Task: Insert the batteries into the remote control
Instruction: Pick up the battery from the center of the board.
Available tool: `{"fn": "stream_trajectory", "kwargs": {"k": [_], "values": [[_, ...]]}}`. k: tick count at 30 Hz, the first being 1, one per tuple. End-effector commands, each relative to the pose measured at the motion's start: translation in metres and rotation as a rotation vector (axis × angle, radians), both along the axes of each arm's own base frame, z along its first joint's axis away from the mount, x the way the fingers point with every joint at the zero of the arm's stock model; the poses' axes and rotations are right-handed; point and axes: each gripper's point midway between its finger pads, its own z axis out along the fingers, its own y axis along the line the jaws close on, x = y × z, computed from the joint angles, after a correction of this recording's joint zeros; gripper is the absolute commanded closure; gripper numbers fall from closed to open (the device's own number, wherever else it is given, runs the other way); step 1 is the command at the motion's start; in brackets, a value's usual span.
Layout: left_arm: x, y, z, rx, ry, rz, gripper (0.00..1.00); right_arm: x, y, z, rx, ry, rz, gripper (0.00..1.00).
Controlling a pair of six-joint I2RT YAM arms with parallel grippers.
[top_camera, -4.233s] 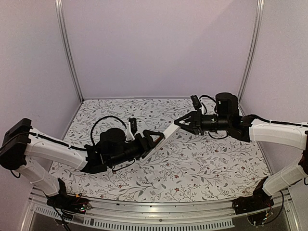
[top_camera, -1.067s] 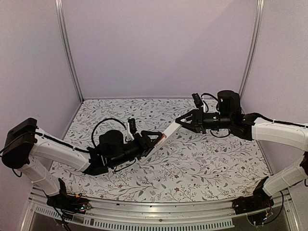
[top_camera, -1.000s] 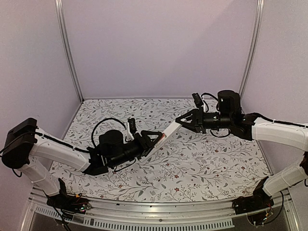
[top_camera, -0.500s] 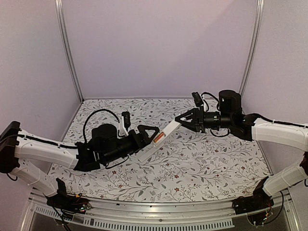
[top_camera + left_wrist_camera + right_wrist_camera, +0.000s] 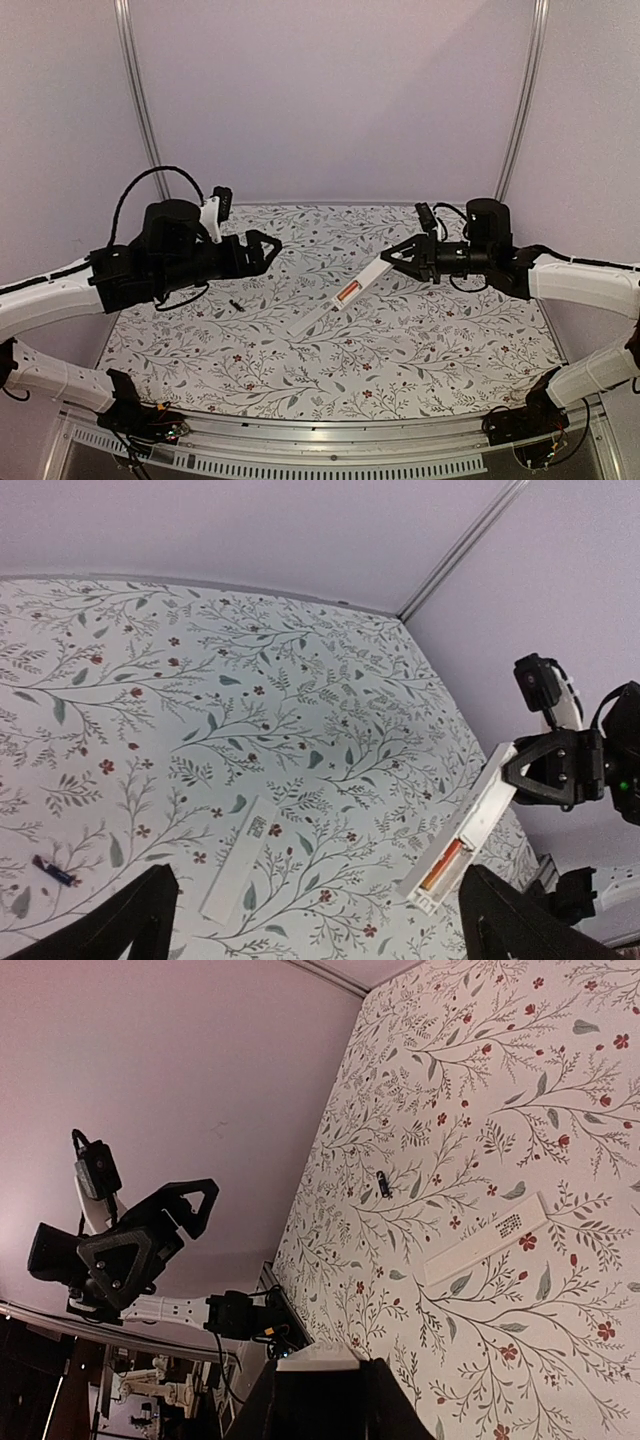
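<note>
One battery (image 5: pixel 236 305) lies loose, one remote control (image 5: pixel 352 291) is pinched by the right gripper (image 5: pixel 390 258), and left gripper (image 5: pixel 270 250) jaws gape empty.

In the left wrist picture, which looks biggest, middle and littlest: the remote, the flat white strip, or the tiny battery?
1. remote control, though it is held up in the air, maybe nearer the camera.
2. white strip.
3. battery, by far the smallest.

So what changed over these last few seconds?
The left pincer came off the lower end of the remote control and swung up and away to the left; it is now open and empty. The white strip now lies free on the table. The right pincer kept hold of the remote control's far end, shifting only slightly.
</note>
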Motion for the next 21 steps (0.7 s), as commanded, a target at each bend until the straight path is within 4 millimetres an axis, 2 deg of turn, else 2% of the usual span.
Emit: {"fn": "stream_trajectory", "kwargs": {"k": [1, 5, 10, 13, 17, 21], "values": [[0.001, 0.066, -0.080, 0.455, 0.237, -0.007, 0.00, -0.001, -0.006, -0.001, 0.005, -0.029, 0.010, 1.00], [0.017, 0.093, -0.111, 0.529, 0.374, 0.087, 0.02, 0.001, -0.008, -0.005, -0.002, -0.023, 0.008, 1.00], [0.034, 0.102, -0.120, 0.666, 0.366, 0.079, 0.03, 0.000, -0.007, -0.013, -0.013, -0.012, 0.020, 1.00], [0.043, 0.113, -0.135, 0.696, 0.439, 0.079, 0.04, 0.001, -0.006, -0.017, -0.020, -0.005, 0.022, 1.00], [0.050, 0.120, -0.158, 0.672, 0.550, 0.157, 0.20, 0.002, -0.007, -0.018, -0.023, -0.009, 0.019, 1.00], [0.050, 0.113, -0.181, 0.554, 0.623, 0.257, 0.50, 0.005, -0.008, -0.022, -0.032, -0.006, 0.014, 1.00]]}}
